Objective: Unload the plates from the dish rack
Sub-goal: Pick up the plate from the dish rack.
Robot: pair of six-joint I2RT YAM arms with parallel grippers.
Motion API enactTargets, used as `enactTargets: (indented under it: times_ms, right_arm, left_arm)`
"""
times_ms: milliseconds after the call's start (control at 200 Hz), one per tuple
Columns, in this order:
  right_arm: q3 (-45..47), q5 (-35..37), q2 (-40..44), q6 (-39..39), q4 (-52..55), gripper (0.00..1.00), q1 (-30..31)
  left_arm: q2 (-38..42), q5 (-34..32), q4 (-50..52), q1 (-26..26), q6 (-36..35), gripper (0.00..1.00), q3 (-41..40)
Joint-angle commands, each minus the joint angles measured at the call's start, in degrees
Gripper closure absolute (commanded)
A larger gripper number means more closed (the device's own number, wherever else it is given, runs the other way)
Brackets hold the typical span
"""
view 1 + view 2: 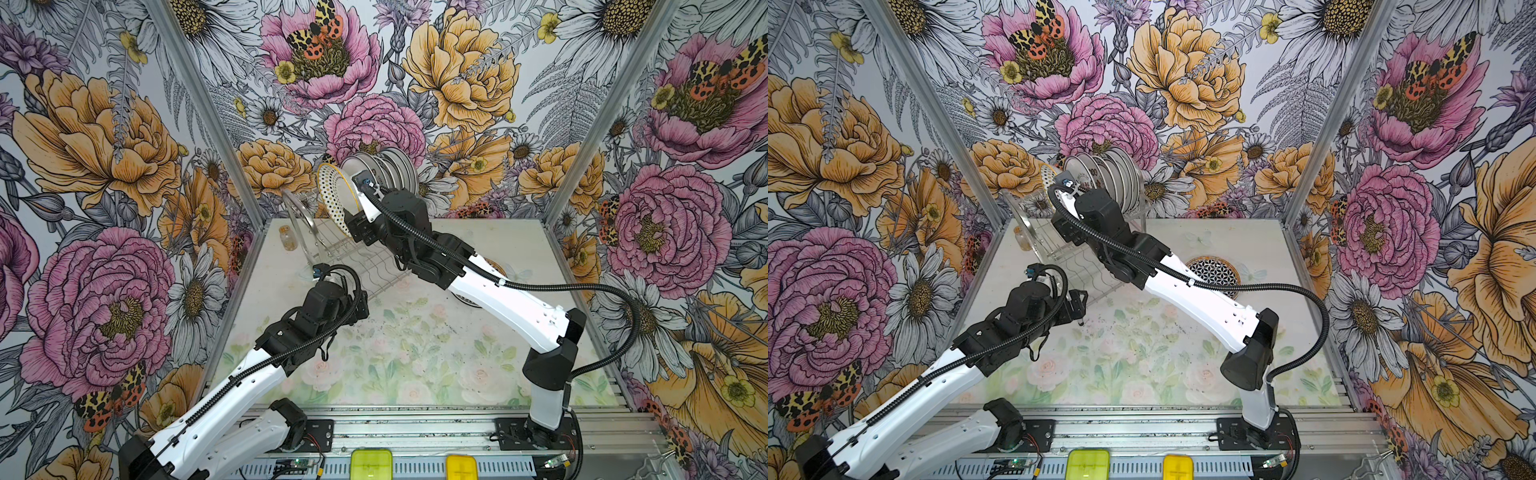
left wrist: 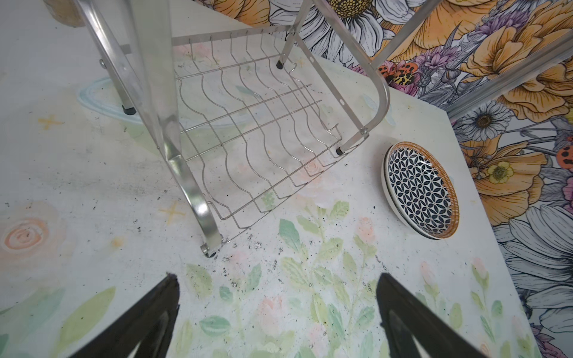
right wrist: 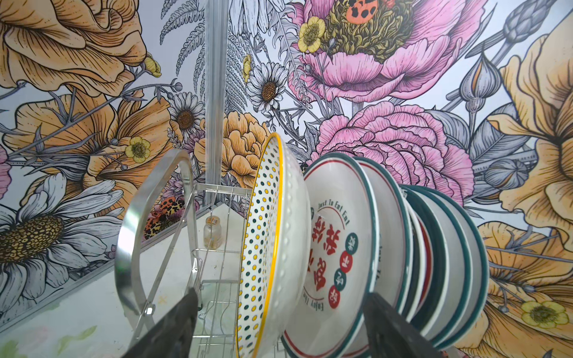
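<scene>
The steel wire dish rack (image 1: pixel 357 266) (image 1: pixel 1059 257) (image 2: pixel 248 124) stands at the back of the table. On its upper tier the plates stand on edge in a row. At the near end is a yellow-rimmed dotted plate (image 1: pixel 336 199) (image 3: pixel 263 248). Beside it is a teal-and-red banded plate with red characters (image 3: pixel 341 241), and several more teal-rimmed ones (image 1: pixel 395 166) (image 1: pixel 1121 174) follow. My right gripper (image 3: pixel 281 294) is open, with its fingers either side of the dotted plate and the lettered plate together. My left gripper (image 2: pixel 277 276) (image 1: pixel 361 307) is open and holds nothing. It hovers over the table by the rack's front corner.
Two stacked dishes with a navy petal pattern and orange rim (image 2: pixel 421 192) (image 1: pixel 1212 272) lie flat on the table to the right of the rack. A small corked glass jar (image 1: pixel 288 239) (image 3: pixel 212 232) stands to the left of the rack near the left wall. The rack's lower tier (image 2: pixel 263 148) holds nothing.
</scene>
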State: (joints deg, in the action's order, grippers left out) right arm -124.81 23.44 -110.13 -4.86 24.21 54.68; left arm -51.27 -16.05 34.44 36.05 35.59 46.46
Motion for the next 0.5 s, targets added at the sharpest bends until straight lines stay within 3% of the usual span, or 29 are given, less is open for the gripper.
enactTargets:
  times_ms: [0,275,495]
  right_arm:
    - [-3.26,3.02,-3.07,0.99,-0.12,0.25,0.1]
    - [-5.55,7.5,-6.18,1.7,-0.12,0.36,0.01]
    - [-6.1,7.4,-7.53,2.98,-0.08,0.52,-0.37]
  left_arm:
    - [2.39,-0.83,1.19,-0.43,-0.57,0.01,-0.78]
    - [6.87,-1.97,3.42,-2.38,-0.19,0.01,-1.03]
    - [6.26,-1.08,4.72,-4.65,0.88,0.01,-0.62]
